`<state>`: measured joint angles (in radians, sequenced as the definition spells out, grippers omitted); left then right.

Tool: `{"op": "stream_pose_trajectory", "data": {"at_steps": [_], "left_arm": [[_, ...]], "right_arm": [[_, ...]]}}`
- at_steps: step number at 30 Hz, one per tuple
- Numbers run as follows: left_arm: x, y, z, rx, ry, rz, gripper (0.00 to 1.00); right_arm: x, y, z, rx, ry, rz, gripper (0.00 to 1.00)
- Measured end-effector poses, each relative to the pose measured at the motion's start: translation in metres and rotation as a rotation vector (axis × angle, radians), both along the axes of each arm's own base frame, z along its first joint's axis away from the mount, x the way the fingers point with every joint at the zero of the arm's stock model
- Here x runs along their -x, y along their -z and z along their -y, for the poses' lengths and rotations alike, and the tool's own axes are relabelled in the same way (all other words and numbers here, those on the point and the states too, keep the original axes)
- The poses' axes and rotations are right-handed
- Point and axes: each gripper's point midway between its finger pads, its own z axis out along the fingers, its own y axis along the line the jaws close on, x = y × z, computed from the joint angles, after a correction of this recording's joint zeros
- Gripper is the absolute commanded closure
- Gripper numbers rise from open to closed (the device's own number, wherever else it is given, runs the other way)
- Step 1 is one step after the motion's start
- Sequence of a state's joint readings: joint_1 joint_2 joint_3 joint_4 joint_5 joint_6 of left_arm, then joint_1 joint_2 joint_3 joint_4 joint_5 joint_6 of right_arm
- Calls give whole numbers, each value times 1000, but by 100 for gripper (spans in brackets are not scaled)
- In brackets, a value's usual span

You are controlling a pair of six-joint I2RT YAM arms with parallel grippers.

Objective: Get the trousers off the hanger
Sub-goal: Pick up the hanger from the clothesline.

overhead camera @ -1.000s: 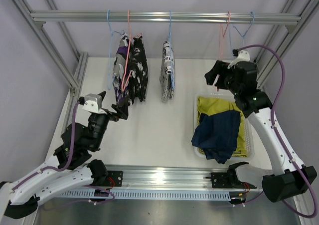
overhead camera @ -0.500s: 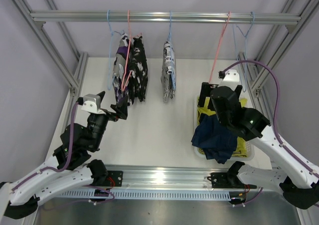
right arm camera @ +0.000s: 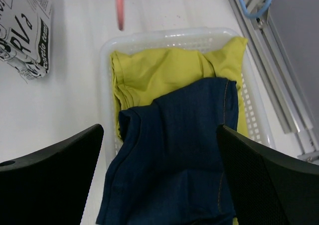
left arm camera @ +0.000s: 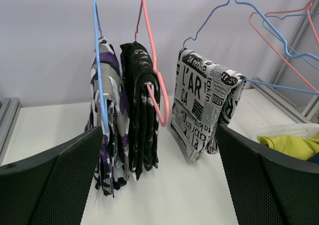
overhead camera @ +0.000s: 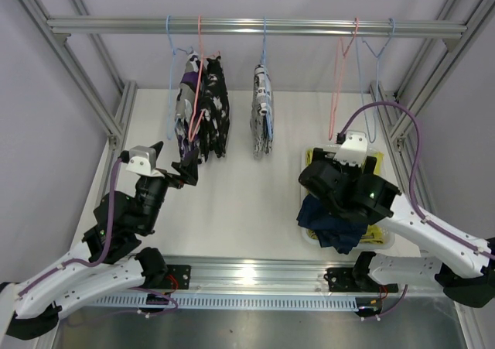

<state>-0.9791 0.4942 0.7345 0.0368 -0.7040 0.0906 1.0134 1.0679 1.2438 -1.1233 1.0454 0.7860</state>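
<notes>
Right gripper (right arm camera: 159, 135) has been drawn back from the hangers to well above the basket (right arm camera: 107, 50). A second back it was level with the empty pink hanger (overhead camera: 340, 63) and blue hanger (overhead camera: 379, 55), and now it's held high over the right side of the bench (overhead camera: 247, 210). Its jaws are spread wide and nothing is held between them. The pink hanger was kicked out at an angle half a second ago and is hung closer to straight now, so it looks freshly let go.

Navy trousers (right arm camera: 174, 150) are draped on top of the yellow-green trousers (right arm camera: 164, 70) in the basket, same as before, with one edge spilled over the near rim; two of five can probably be counted as done.

Left gripper (left arm camera: 158, 135) hasn't been moved at all; it's also fully released and empty, and is aimed at what's left. Purple camo trousers (left arm camera: 107, 135), black-and-white trousers (left arm camera: 142, 110) and newsprint trousers (left arm camera: 197, 105) are all folded over their hangers on the rail, untouched; those three are the remaining work.
</notes>
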Motion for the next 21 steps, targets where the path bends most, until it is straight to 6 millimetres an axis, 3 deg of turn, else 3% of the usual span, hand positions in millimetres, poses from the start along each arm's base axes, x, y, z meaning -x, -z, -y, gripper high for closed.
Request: {"op": "stream_pose_trajectory", "data": {"at_steps": [10,18,21], "left_arm": [[1,-1,-1,4,0,3,1],[1,-1,-1,5,0,3,1],[1,-1,-1,5,0,3,1]], "right_arm": [[18,-2,5,-111,80,66,1],[27,-7,-29,-209,26,115,1],[27,-6,-51,-202,2,111,1]]}}
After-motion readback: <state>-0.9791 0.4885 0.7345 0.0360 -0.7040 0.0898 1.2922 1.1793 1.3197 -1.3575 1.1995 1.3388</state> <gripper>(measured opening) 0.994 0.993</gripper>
